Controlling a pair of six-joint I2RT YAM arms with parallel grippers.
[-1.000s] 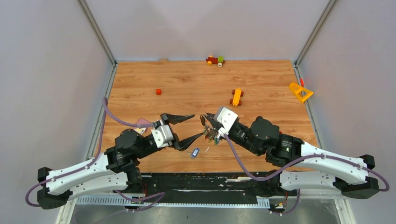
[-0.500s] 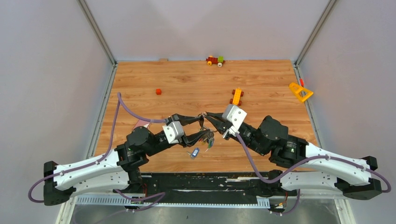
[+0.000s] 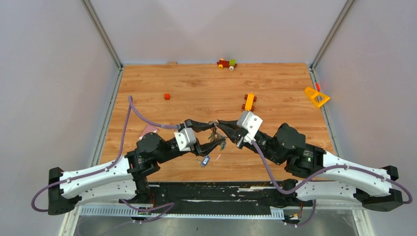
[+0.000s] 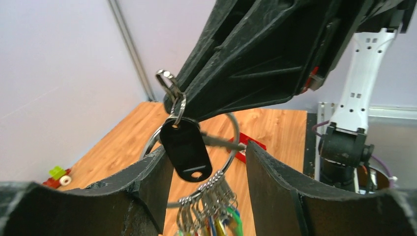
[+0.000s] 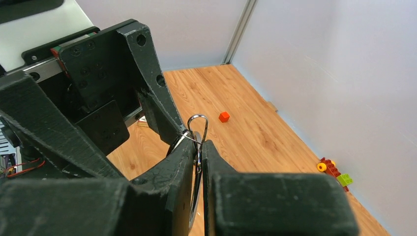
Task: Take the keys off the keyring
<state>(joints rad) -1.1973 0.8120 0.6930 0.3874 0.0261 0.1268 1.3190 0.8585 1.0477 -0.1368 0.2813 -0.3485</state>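
- right gripper: clamped on the keyring, same pinch as a second ago. A small ring pokes up just above its tips.
- It has shifted slightly, carrying the ring with it.
- left gripper: a second ago it sat low-left of the bunch with its jaws spread wide. It has since reached in, and the jaws are now narrower.
- Its fingers now stand either side of the big loop, still parted. I see no clamp on the wire.
- keyring: held in the air between the two grippers, above the table.
- black tag hangs in front of the loop, and the keys are bunched at its bottom.
- loose blue-tagged key: on the table below the bunch, hasn't moved.
- red cube: same spot.
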